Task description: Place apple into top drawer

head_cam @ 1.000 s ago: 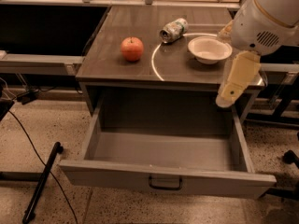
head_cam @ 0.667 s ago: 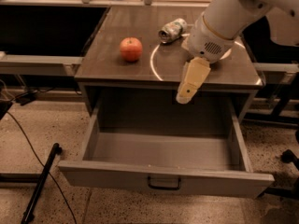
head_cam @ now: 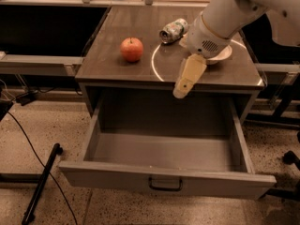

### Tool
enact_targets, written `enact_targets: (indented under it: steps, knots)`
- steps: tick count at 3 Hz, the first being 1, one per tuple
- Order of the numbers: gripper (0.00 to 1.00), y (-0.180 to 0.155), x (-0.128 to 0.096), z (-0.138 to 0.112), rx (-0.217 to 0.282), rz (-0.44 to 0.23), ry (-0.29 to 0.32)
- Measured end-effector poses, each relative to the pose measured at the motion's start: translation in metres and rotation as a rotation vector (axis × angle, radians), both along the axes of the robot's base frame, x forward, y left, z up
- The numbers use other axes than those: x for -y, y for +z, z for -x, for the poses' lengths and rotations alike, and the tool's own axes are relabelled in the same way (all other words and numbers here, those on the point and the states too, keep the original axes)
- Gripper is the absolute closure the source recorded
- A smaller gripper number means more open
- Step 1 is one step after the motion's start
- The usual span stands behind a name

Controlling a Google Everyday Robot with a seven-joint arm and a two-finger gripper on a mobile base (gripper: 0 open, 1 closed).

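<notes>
Grey metal forms the top drawer [head_cam: 117, 176], which stands pulled well out from under the counter [head_cam: 117, 74], its flat front panel nearest the camera and a small dark handle [head_cam: 165, 184] at the panel's centre. The inside of the drawer shows as a shallow, wide tray with bare floor and side walls

The apple [head_cam: 131, 49] sits on the brown counter top, in the left half, about midway between the back edge and the front edge and apart from everything else on the surface. A crushed can [head_cam: 173, 30] lies on its side near the middle of the counter, closer to the back edge. A white bowl [head_cam: 222, 55] rests toward the right edge, partly covered by the robot's arm [head_cam: 225, 18]. A thin white ring [head_cam: 154, 65] is marked on the counter top between the apple and the bowl

The arm comes in from the upper right corner, crossing above the bowl. Its cream-coloured gripper [head_cam: 181, 93] hangs over the front edge of the counter, a little right of centre, tilted down and to the left, with its tip above the back of the open drawer. It is well apart from the apple. Whether the gripper is spread or pressed together cannot be told from this angle

On the speckled floor to the left lie a black cable [head_cam: 28, 139] and a dark pole [head_cam: 41, 184]
</notes>
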State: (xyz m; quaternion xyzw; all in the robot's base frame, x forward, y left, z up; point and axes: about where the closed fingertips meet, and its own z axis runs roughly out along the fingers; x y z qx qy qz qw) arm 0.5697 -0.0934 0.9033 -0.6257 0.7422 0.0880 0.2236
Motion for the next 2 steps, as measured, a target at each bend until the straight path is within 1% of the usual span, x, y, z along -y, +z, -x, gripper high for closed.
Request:
enact_targets:
  steps: [1, 2]
  knots:
    - [0.00, -0.004, 0.001, -0.048, 0.067, -0.151, 0.003]
    - [0.00, -0.007, 0.004, -0.094, 0.172, -0.305, -0.028]
